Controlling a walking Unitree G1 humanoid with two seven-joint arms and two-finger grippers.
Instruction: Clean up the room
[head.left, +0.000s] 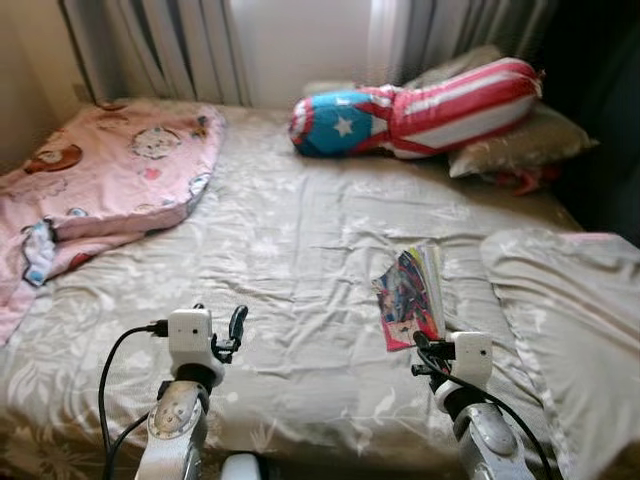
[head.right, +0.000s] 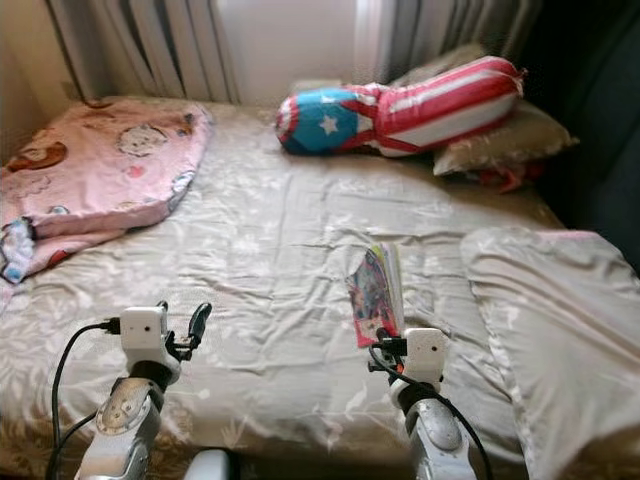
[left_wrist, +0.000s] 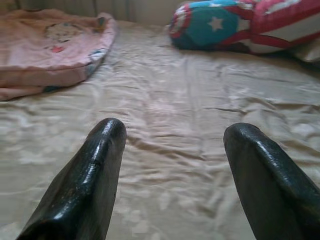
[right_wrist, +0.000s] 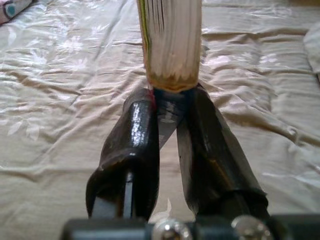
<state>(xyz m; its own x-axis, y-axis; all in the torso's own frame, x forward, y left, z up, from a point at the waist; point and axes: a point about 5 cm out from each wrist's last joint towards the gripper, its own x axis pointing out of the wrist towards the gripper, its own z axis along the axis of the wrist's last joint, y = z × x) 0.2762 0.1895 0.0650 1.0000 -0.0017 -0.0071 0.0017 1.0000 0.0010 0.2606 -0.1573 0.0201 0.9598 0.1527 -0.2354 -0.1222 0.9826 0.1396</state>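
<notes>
While left gripper (left_wrist: 172, 150) gapes, right gripper (right_wrist: 170, 107) clamps book (head.left: 410, 295).

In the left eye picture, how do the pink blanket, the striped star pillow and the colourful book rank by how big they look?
1. Pink blanket, largest; part runs off the picture's edge.
2. Striped star pillow, though it lies farther back, so it may be bigger than it looks.
3. Colourful book, smallest, clamped in the right gripper.

A home bedroom: a wide bed (head.left: 300, 260) under a beige floral sheet fills the view; a pink cartoon-print quilt (head.left: 110, 170) lies at its left, pillows (head.left: 520, 140) and a star-and-stripes bolster (head.left: 420, 110) near its head. Striped curtains (head.left: 180, 45) hang behind.
</notes>
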